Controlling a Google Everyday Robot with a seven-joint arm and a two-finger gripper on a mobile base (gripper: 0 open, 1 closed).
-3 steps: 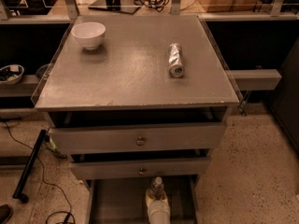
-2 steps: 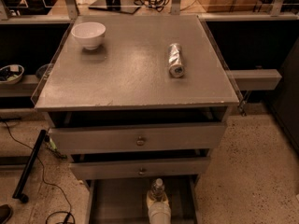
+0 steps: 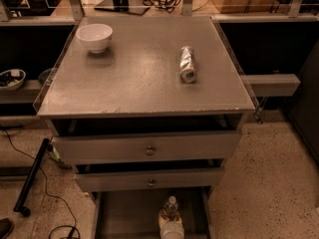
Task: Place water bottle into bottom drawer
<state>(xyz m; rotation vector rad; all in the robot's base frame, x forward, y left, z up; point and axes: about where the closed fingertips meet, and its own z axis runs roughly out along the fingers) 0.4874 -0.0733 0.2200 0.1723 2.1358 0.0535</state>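
Grey sheet metal filled the frame: the bottom drawer, a wide shallow tray with a flat matte base and side rails, stood pulled out. The water bottle stood within its outline, a little right of the drawer's middle. The bottle was small, clear plastic, rounded and smooth, with a white cap. Its long axis ran vertical, cap up.

At the drawer's near edge, directly below the bottle and touching it in the picture, sat a pale rounded form judged to be the end effector of the robot's single arm. The bottle therefore lay just beyond the end effector, toward the drawer's back. Whether the end effector gripped the bottle or had let go could not be told. Nor could it be told whether the bottle's base met the drawer's base.

Stacked above the bottom drawer were two upper drawers, both slightly ajar, each with flat grey fronts and round brass knobs. Higher above the bottom drawer, the desk showed a dull, lightly scuffed top. A white glazed bowl sat over the drawer's left side. A silver can lay on its side over the drawer's right side. Speckled terrazzo floor lay to the right of the bottom drawer.
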